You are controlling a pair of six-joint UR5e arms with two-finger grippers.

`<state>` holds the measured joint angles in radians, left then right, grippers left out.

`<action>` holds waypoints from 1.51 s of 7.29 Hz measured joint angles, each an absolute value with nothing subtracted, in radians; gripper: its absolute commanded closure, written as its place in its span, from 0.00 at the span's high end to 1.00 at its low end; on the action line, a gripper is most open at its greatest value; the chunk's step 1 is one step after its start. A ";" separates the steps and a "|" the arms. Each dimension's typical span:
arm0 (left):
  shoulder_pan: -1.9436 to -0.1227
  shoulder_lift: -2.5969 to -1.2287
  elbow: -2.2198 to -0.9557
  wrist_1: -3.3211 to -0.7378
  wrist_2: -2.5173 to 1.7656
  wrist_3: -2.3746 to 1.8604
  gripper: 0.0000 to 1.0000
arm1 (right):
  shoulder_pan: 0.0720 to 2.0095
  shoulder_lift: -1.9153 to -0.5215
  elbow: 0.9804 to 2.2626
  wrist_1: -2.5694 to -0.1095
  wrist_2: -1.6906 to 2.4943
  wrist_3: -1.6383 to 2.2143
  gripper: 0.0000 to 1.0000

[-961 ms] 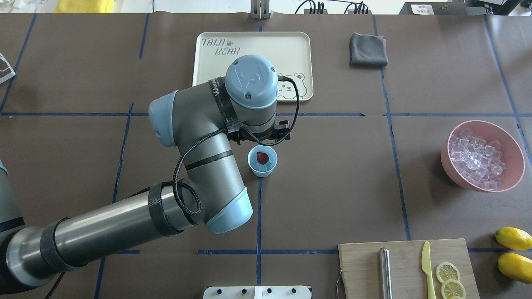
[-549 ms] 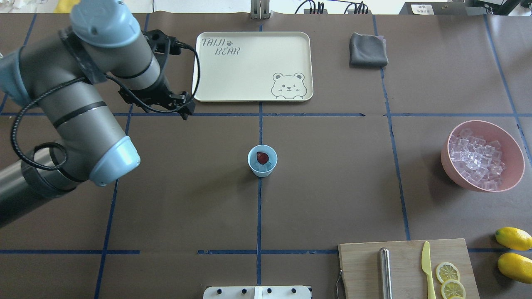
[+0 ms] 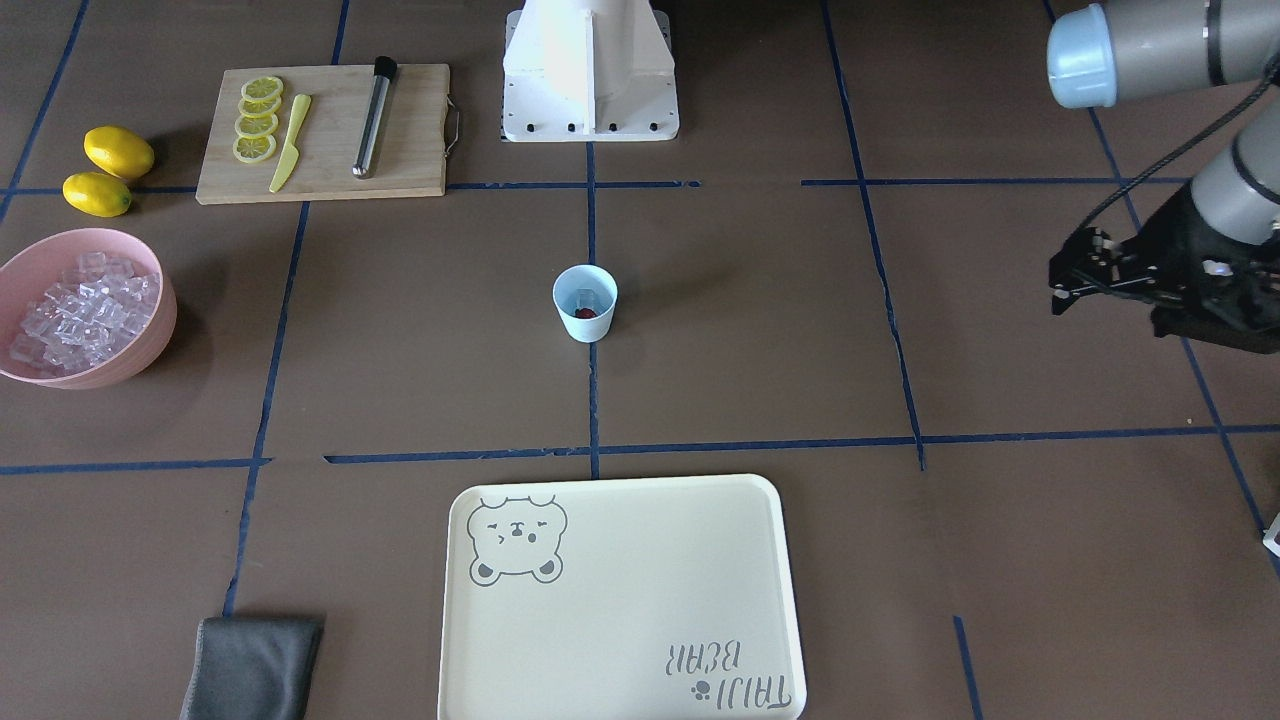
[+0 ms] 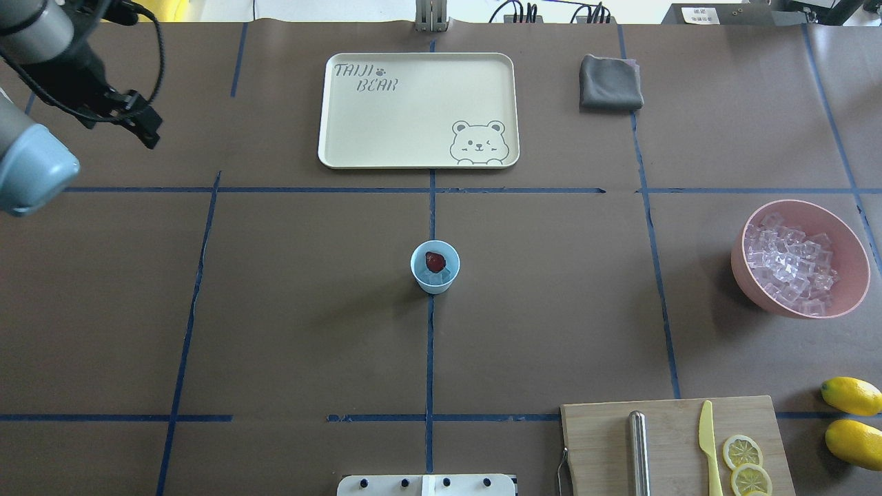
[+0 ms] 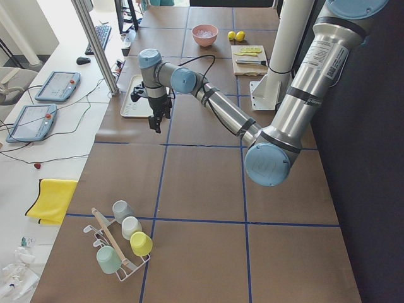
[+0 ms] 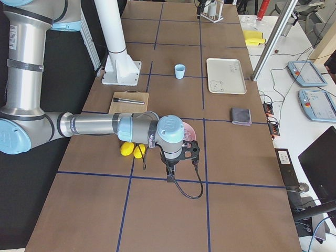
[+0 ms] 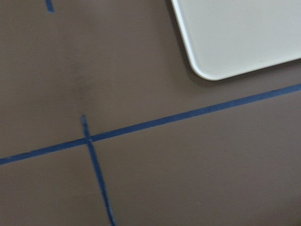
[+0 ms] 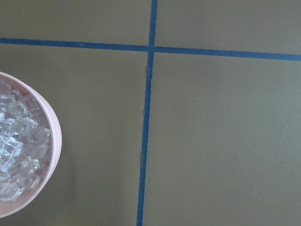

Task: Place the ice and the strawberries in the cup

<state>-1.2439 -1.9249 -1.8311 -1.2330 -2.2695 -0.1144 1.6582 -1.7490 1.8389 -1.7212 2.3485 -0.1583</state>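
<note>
The small light-blue cup (image 4: 435, 281) stands at the table's middle, on a blue tape line; it also shows in the front view (image 3: 585, 327). A dark red strawberry (image 4: 435, 261) and a clear ice cube (image 4: 444, 275) lie inside it. More ice (image 4: 789, 265) fills the pink bowl (image 4: 854, 293) at the right. My left gripper (image 4: 141, 117) hangs over the far left of the table, well away from the cup, and looks open and empty (image 3: 1065, 268). My right gripper (image 6: 170, 176) shows only in the exterior right view, beside the pink bowl; it looks open and empty.
A cream bear tray (image 4: 344, 151) lies at the back centre with a grey cloth (image 4: 610, 83) to its right. A cutting board (image 4: 675, 413) holds a yellow knife, a metal rod and lemon slices. Two lemons (image 4: 851, 396) sit at the front right.
My left arm has swung from right beside the cup to the far back left of the table. The cup, with the strawberry and ice in it, has not moved.
</note>
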 measured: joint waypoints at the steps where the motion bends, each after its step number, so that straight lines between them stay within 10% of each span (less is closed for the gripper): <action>1: -1.314 -1.846 -1.829 -1.234 -2.319 -0.052 1.00 | 1.658 -1.750 1.839 -1.721 2.349 -0.159 1.00; 11: -1.595 -1.435 -1.810 -1.395 -2.404 0.254 1.00 | 1.658 -1.750 1.841 -1.721 2.349 -0.161 1.00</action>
<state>-1.5954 -1.4347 -1.8104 -1.3949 -2.4036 0.2537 1.6582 -1.7500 1.8405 -1.7211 2.3485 -0.1605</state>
